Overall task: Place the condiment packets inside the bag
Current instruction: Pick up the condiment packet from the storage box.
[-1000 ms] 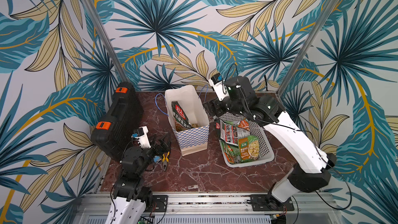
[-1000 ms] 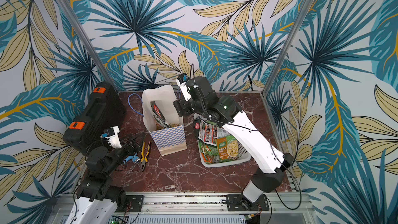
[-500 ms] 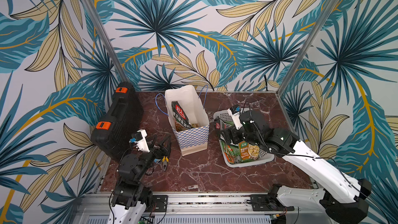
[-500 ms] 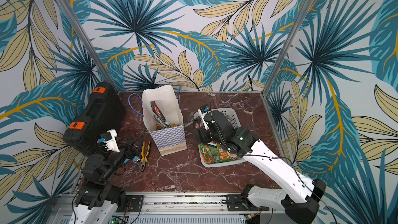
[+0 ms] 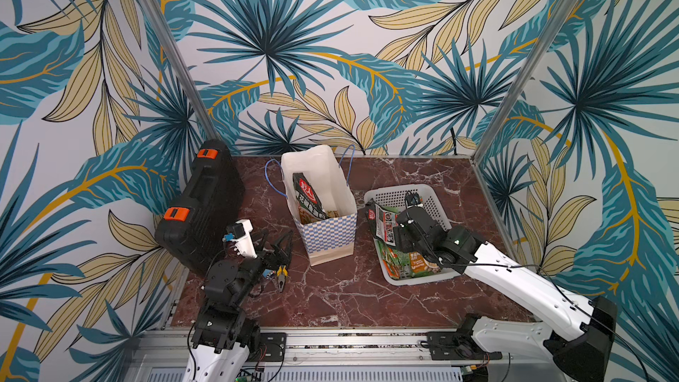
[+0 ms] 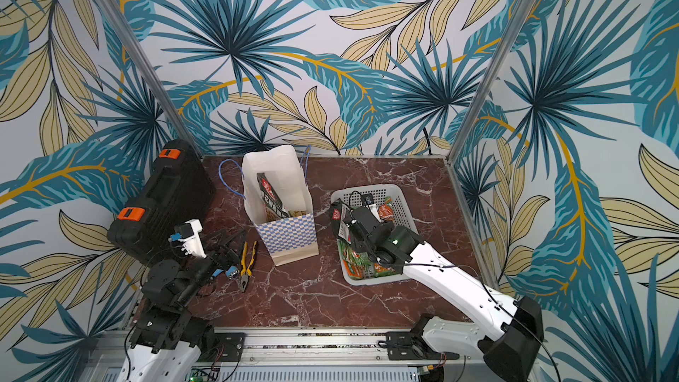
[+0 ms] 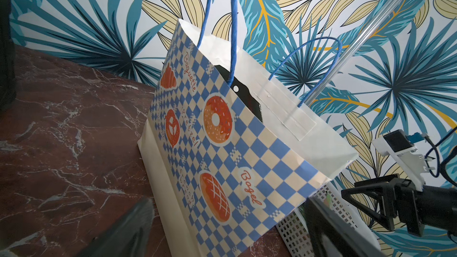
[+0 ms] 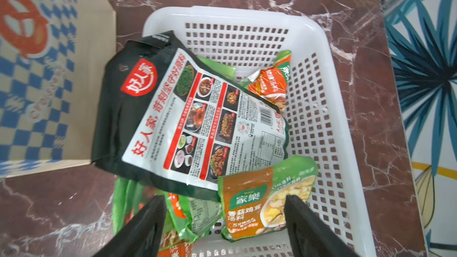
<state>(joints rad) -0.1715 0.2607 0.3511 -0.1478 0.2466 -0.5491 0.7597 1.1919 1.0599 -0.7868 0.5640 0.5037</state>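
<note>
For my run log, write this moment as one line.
right jaws: open above basket | left jaws: open, empty | bag: one dark packet inside | basket: second dark packet, small packets

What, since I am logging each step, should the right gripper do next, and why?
Probably lower the right gripper, whose jaws stand open above the basket, onto the green-orange packet between them, ready to close. One dark packet already stands in the bag; the rest lie in the basket.

Bag (image 7: 222, 144): blue-white checks, orange-red pastries, blue cords (image 7: 233, 33). Large packet (image 8: 138, 119): black-green, red logo. Small packet (image 8: 249, 206): green-orange. Basket (image 8: 222, 13): white, perforated. Table (image 5: 349, 295): red-brown marble, white veins. Case (image 5: 205, 207): black, orange latches.
</note>
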